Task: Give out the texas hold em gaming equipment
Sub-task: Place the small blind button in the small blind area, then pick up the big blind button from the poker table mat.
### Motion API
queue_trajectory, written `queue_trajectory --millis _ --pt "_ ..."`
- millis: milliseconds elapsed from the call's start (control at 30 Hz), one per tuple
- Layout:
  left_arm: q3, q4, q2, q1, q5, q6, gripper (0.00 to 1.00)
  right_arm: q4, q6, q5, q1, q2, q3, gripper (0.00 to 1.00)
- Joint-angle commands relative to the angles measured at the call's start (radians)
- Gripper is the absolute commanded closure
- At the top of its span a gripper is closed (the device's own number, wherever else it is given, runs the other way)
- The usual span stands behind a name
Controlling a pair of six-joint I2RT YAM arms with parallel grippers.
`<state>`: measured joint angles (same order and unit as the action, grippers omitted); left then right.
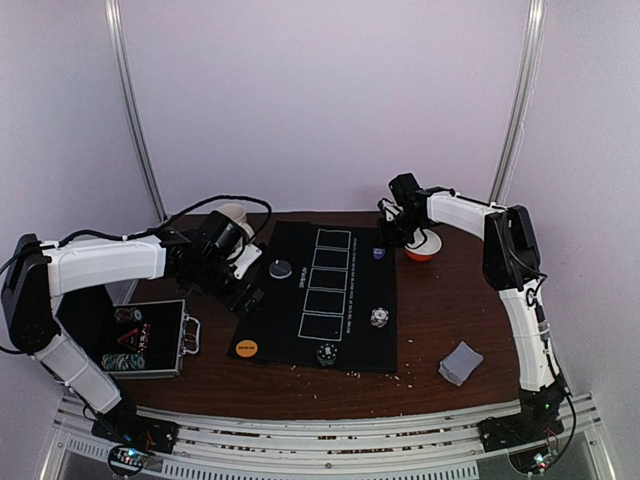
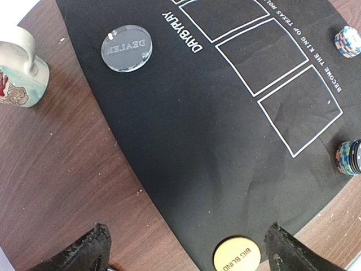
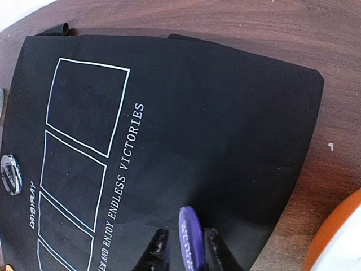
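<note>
Lilac walls back a brown counter [image 1: 440,320] spread with a black mat [image 1: 320,330]. Only the right wrist view shows the purple disc [image 3: 190,245] standing on edge between the right pincer's [image 3: 186,237] fingers [image 3: 157,251], at the mat's corner toward the counter's far right. A sliver of gap shows on one side, so I cannot tell whether it is gripped or let go. From above it is a speck beside the red-and-white bowl [image 1: 423,247].

The left wrist view shows the left pincer [image 2: 189,251] spread wide, grasping nothing, over the mat's left edge. The orange big-blind disc [image 2: 237,257] lies by one fingertip, with the dealer button [image 2: 127,48] and mug [image 2: 20,73] beyond. Chip stacks [image 1: 379,317] sit on the mat. Grey cards [image 1: 460,362] lie toward the near right corner, and a case [image 1: 140,338] sits near left.
</note>
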<state>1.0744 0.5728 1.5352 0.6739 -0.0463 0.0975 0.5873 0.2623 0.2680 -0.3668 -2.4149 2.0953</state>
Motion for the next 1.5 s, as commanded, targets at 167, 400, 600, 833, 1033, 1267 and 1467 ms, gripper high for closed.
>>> queue_trajectory --millis 167,400,600,833,1033,1267,1467 --pt "-0.005 0.037 -0.014 -0.009 0.019 0.028 0.02 0.035 -0.02 -0.092 0.005 0.034 0.032 0.69" --pt "-0.048 0.145 -0.043 -0.007 0.098 0.124 0.02 0.044 -0.06 -0.172 -0.014 0.122 0.045 0.55" --pt "-0.142 0.141 -0.063 0.068 0.153 0.231 0.06 0.042 -0.101 -0.182 -0.072 0.237 -0.021 0.49" --pt "-0.079 0.078 0.053 0.082 0.092 0.199 0.08 0.003 -0.104 -0.17 -0.11 0.343 -0.174 0.48" --pt "-0.098 0.06 0.127 0.082 0.101 0.178 0.21 -0.017 -0.109 -0.175 -0.111 0.395 -0.28 0.48" --pt "-0.101 0.04 0.153 0.082 0.135 0.174 0.28 -0.025 -0.112 -0.171 -0.11 0.412 -0.324 0.48" --pt "-0.148 0.025 0.142 0.082 0.153 0.173 0.37 -0.028 -0.113 -0.166 -0.11 0.417 -0.327 0.48"
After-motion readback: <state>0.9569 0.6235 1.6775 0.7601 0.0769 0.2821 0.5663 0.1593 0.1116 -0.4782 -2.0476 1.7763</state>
